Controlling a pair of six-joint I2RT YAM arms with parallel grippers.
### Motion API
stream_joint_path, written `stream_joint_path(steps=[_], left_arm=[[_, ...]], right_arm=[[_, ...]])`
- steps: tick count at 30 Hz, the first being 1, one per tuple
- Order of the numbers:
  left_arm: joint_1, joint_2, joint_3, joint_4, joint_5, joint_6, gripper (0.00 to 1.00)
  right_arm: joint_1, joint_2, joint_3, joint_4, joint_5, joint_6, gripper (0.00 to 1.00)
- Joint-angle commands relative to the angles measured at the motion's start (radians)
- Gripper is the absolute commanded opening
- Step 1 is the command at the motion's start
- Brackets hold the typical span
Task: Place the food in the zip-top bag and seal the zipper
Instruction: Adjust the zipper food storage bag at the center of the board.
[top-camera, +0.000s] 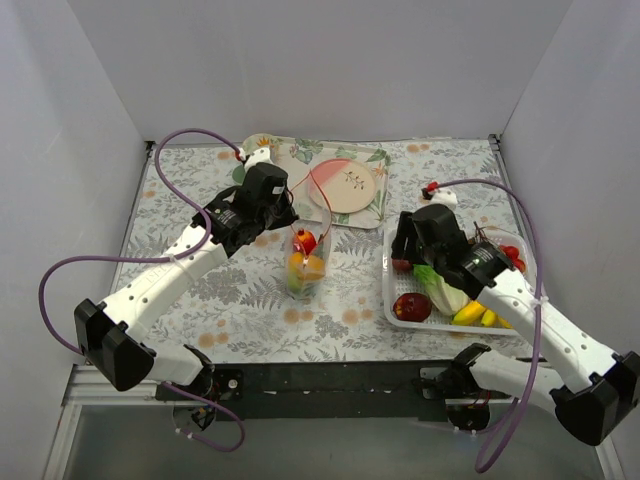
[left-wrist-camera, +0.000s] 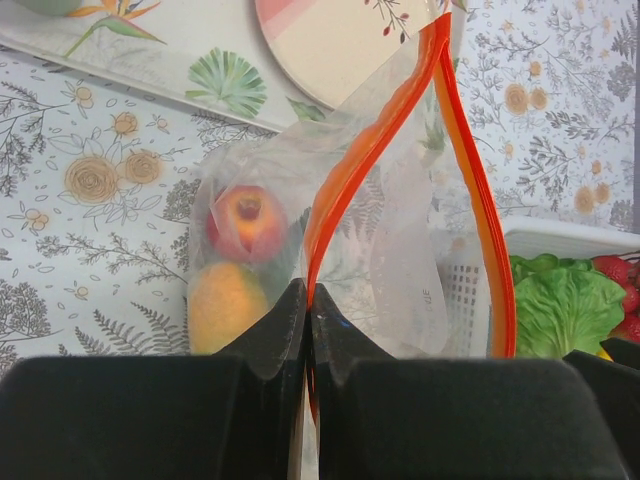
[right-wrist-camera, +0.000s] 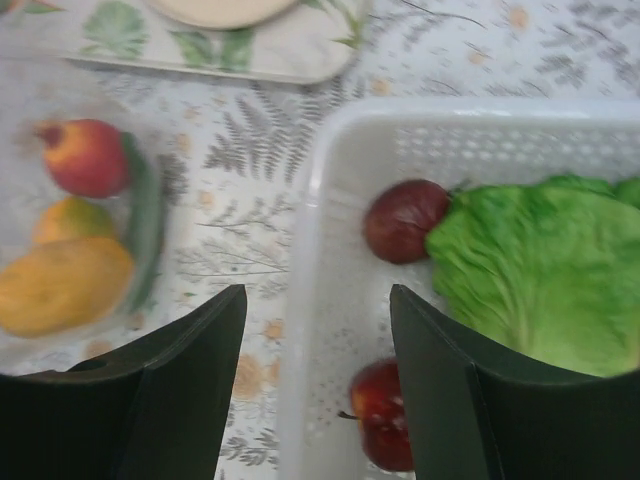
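The clear zip-top bag (top-camera: 306, 268) stands on the table in the middle, holding a red apple-like fruit (left-wrist-camera: 247, 222) and an orange-yellow fruit (left-wrist-camera: 224, 306). Its mouth is open: the red-orange zipper (left-wrist-camera: 345, 185) splits into two strips that bow apart. My left gripper (left-wrist-camera: 308, 296) is shut on one zipper strip and holds the bag's mouth up; it also shows in the top view (top-camera: 292, 222). My right gripper (right-wrist-camera: 315, 300) is open and empty, above the left rim of the white basket (right-wrist-camera: 305, 250). A dark red fruit (right-wrist-camera: 404, 221) and a red apple (right-wrist-camera: 384, 428) lie below it.
The basket (top-camera: 388, 300) at the right also holds green lettuce (right-wrist-camera: 545, 270), bananas (top-camera: 470, 313) and small red fruits (top-camera: 514, 255). A floral tray (top-camera: 377, 205) with a pink plate (top-camera: 347, 185) lies behind the bag. Grey walls close in three sides.
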Motion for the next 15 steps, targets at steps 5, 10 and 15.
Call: stream_joint_path(steps=[5,10,15], left_arm=[[0.003,-0.036,-0.022,0.075,0.051,0.029,0.00],[0.003,-0.039,-0.038,0.092,0.078,0.042,0.00],[0.003,-0.039,-0.056,0.104,0.113,0.053,0.00]], right_arm=[[-0.140,-0.257,-0.114,-0.293,0.217,0.170,0.74],[-0.209,-0.305,-0.131,-0.434,0.314,0.214,0.76],[-0.284,-0.331,-0.151,-0.540,0.344,0.297,0.84]])
